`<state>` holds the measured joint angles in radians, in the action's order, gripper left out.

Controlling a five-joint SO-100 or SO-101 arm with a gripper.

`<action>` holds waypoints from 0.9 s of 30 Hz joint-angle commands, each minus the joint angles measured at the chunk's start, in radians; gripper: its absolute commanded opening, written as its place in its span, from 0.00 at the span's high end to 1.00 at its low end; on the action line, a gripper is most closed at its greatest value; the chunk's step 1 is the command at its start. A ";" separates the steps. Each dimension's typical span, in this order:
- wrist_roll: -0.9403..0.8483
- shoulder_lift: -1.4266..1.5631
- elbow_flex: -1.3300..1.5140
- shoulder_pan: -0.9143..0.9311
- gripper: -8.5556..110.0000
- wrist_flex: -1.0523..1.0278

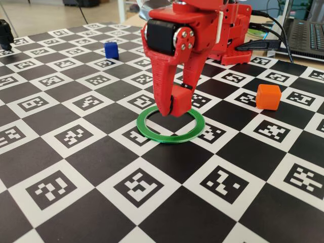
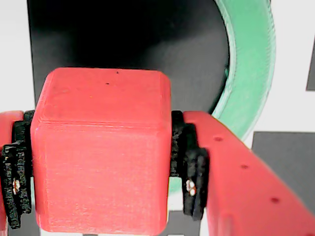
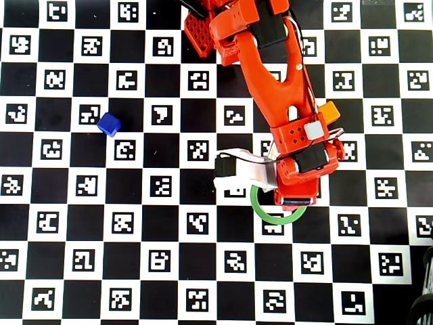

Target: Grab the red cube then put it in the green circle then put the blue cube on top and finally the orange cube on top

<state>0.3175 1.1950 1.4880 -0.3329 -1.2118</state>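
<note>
My red gripper [image 1: 173, 107] points straight down and is shut on the red cube [image 1: 179, 103]. In the wrist view the red cube [image 2: 101, 152] fills the space between the black pads [image 2: 191, 172] of the gripper [image 2: 101, 179]. It is held above the green circle [image 1: 171, 136]. An arc of the green circle [image 2: 251, 73] curves past on the right of the wrist view. The blue cube [image 1: 111, 49] lies far back on the left, and the orange cube [image 1: 268, 96] on the right. From overhead, the gripper [image 3: 298, 198] covers the green circle's [image 3: 269, 217] upper right.
The board is a black and white checker mat with printed markers [image 1: 50, 190]. The arm's red base [image 1: 235, 45] stands at the back. A laptop [image 1: 306, 30] and cables [image 1: 276, 43] lie behind it on the right. A black object [image 1: 5, 34] sits at the far left edge.
</note>
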 commanded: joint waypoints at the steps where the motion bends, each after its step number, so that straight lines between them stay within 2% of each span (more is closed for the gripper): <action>1: -0.011 0.021 -0.029 0.015 0.94 0.005; 27: -0.006 -0.037 -0.055 0.021 0.94 0.058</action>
<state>0.3099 1.1336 1.4880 -0.3160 -1.1582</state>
